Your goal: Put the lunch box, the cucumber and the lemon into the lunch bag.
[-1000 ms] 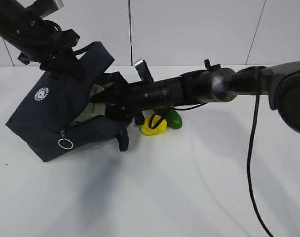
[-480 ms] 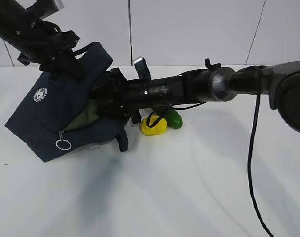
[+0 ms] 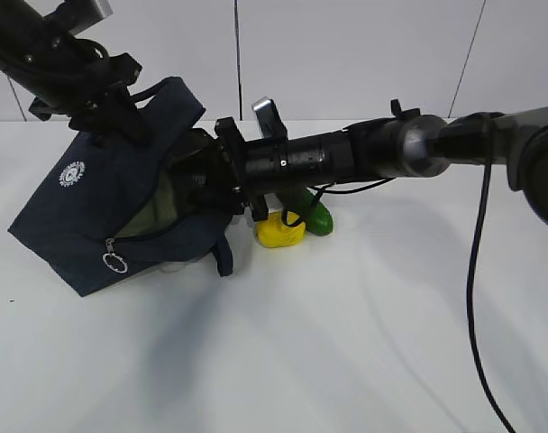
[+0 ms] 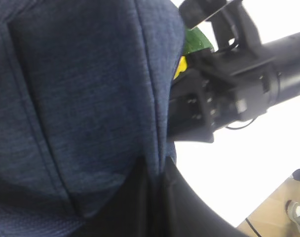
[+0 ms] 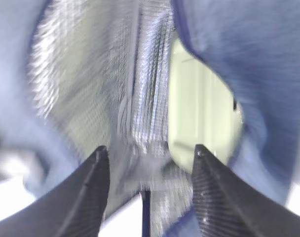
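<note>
Lying tipped on the white table (image 3: pixel 346 343), the navy lunch bag (image 3: pixel 85 207) has its mouth turned toward the right, with the silver ring pull (image 3: pixel 117 262) hanging at its lower front edge. Left gripper (image 3: pixel 121 113) sits at the bag's upper rim by a loop handle; its fingers are buried in fabric in both the exterior and left wrist views, so the pinch itself is not visible, though the jaws read as pressed together, seemingly on the bag's top edge. Right gripper (image 5: pixel 146 173) is at the bag's opening, its two black fingers (image 5: pixel 88 187) spread apart with nothing between them; the exterior view shows the right arm (image 3: pixel 346 158) stretched horizontally across the middle, its tip at the bag mouth. Lunch box (image 5: pixel 199 113): pale sage-green lid visible inside the bag, against the silvery lining (image 5: pixel 145 74), just beyond the right-hand finger; a strip of the same pale green shows in the bag mouth in the exterior view. Lemon (image 3: pixel 280 233) rests on the table just right of the bag, under the right arm. Cucumber (image 3: pixel 317 216) lies touching or nearly touching the lemon on its right rear side; contact cannot be settled. Both remain outside the bag.
</note>
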